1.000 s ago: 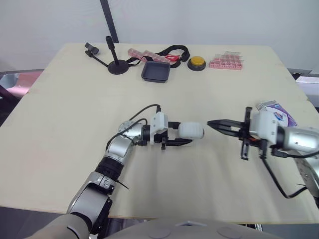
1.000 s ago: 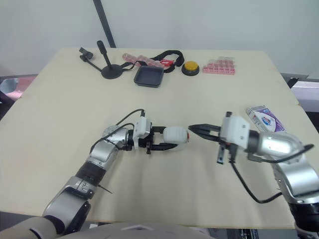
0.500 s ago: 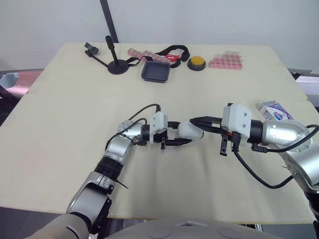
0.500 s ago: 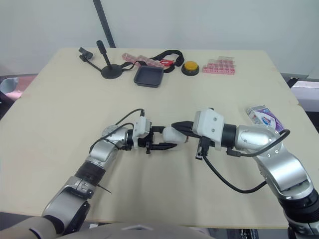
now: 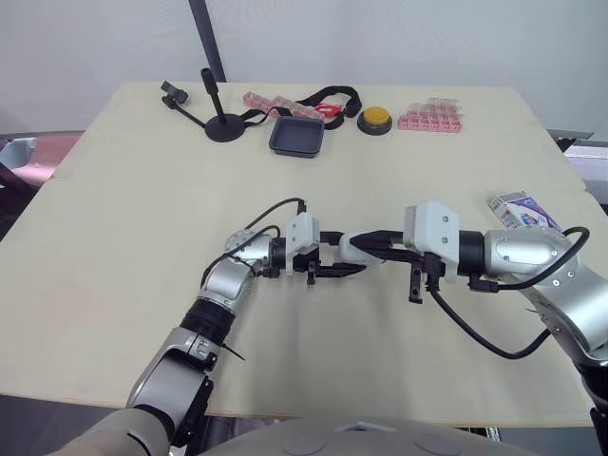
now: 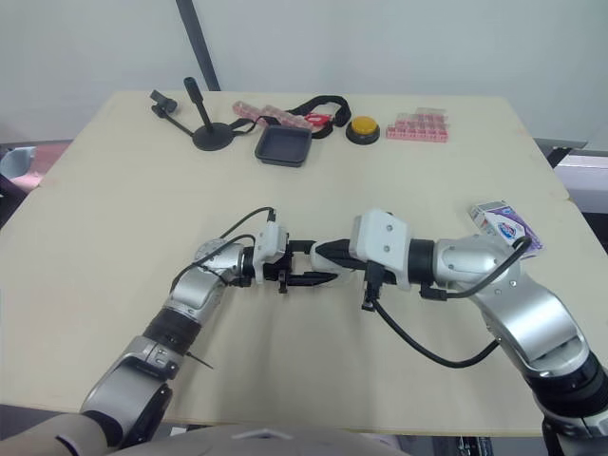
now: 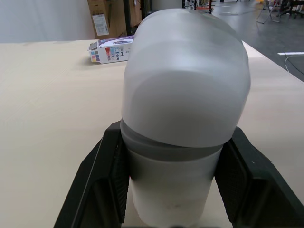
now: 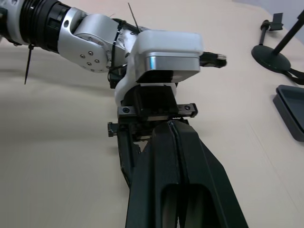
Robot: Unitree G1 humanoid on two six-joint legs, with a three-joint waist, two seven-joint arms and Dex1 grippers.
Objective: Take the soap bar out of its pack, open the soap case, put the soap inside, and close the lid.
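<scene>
- Left claw (image 5: 351, 254) clenched on the soap case (image 7: 184, 85).
- Right claw (image 8: 172, 124): fingers pressed together, tips at the case.
- Soap pack (image 5: 521, 211) well apart, near the table (image 5: 142, 199) edge.

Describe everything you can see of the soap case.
The soap case is a rounded box of frosted, translucent plastic. It has a domed lid over a whiter base, with a grey band at the seam, and the lid is on. It is near the middle of the table, clamped on both sides by the black fingers of the left gripper. The shut right gripper reaches over its end, but contact cannot be told.
</scene>
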